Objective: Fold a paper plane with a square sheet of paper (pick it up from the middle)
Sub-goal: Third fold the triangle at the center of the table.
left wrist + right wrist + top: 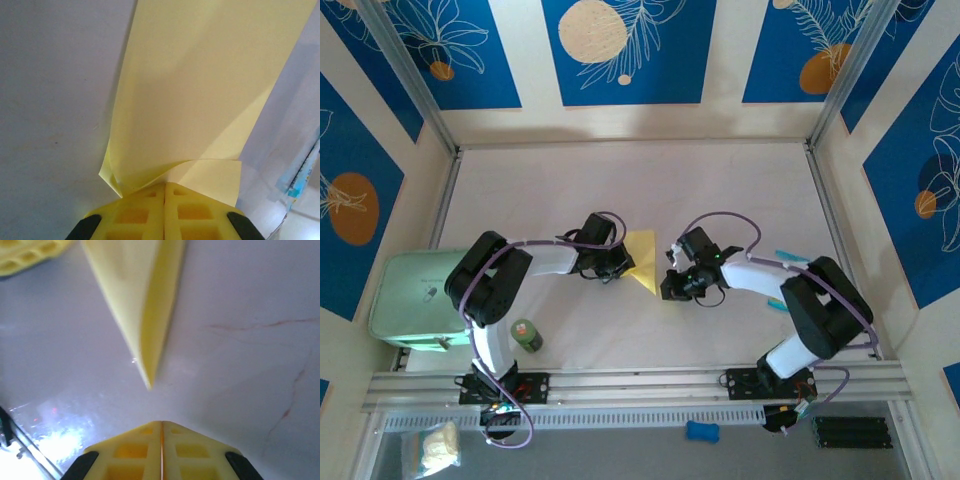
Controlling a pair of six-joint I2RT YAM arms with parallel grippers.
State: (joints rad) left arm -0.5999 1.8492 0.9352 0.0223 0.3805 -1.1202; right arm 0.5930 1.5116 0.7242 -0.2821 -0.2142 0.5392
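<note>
The pale-yellow paper point(642, 260) lies mid-table, folded into a kite-shaped paper plane with its sharp point toward the near edge. My left gripper point(617, 263) is at its left edge. In the left wrist view the left gripper point(164, 185) is shut on the paper's point(200, 100) near edge, where a small flap curls up. My right gripper point(670, 284) sits just right of the point. In the right wrist view the right gripper point(161, 423) is shut with nothing between its fingers, and the paper's tip point(148, 382) lies a short way ahead of it, apart.
A mint-green box point(415, 298) stands at the left edge, with a small green bottle point(526, 335) near the left arm's base. Blue-green packets point(788, 259) lie under the right arm, also seen as a packet point(302, 172) at the right. Frame rails bound the table.
</note>
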